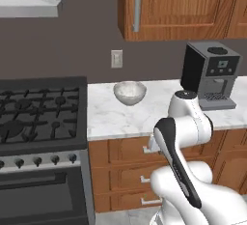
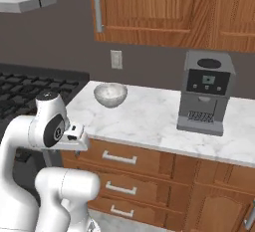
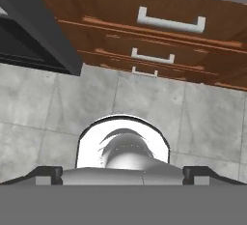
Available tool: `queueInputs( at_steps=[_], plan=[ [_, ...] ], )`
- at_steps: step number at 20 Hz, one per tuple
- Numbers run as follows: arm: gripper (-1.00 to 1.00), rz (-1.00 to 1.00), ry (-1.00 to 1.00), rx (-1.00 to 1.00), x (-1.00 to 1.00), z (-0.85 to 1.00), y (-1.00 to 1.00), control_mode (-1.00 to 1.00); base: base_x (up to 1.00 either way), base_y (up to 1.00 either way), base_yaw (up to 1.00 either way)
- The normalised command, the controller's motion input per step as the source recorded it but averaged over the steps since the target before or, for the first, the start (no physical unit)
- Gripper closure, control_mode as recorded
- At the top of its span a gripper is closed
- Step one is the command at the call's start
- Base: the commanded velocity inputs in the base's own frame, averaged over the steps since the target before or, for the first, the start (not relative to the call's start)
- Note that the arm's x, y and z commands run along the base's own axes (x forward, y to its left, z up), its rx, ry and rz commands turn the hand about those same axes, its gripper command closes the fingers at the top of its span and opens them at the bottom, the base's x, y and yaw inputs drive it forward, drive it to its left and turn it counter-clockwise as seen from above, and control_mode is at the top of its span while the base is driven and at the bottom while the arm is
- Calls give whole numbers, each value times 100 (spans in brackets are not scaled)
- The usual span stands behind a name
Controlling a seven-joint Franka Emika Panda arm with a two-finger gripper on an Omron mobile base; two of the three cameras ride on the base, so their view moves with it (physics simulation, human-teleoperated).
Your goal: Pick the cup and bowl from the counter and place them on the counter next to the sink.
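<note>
On the left we see the black stove (image 1: 41,110). Next to it the bowl (image 1: 130,92) sits on the white worktop (image 1: 125,118), near the back wall. Further right stands the coffee machine (image 1: 211,74). We see no cup and no sink here. Our fingers (image 3: 123,173) are wide apart and hold nothing; they point down at the floor (image 3: 48,118) by the drawers (image 3: 169,31). So we think 0 of the 2 things are moved yet.
</note>
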Motion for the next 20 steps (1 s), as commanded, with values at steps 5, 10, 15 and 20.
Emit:
queueInputs(
  at_steps=[5,10,15,20],
  plan=[
    [-100,0,0,0,0,0,0,100,51,0,-25],
    [-100,0,0,0,0,0,0,100,78,0,-20],
    [-100,0,0,0,0,0,0,100,91,-5,-8],
    [-100,0,0,0,0,0,0,100,26,-7,-1]
  ],
)
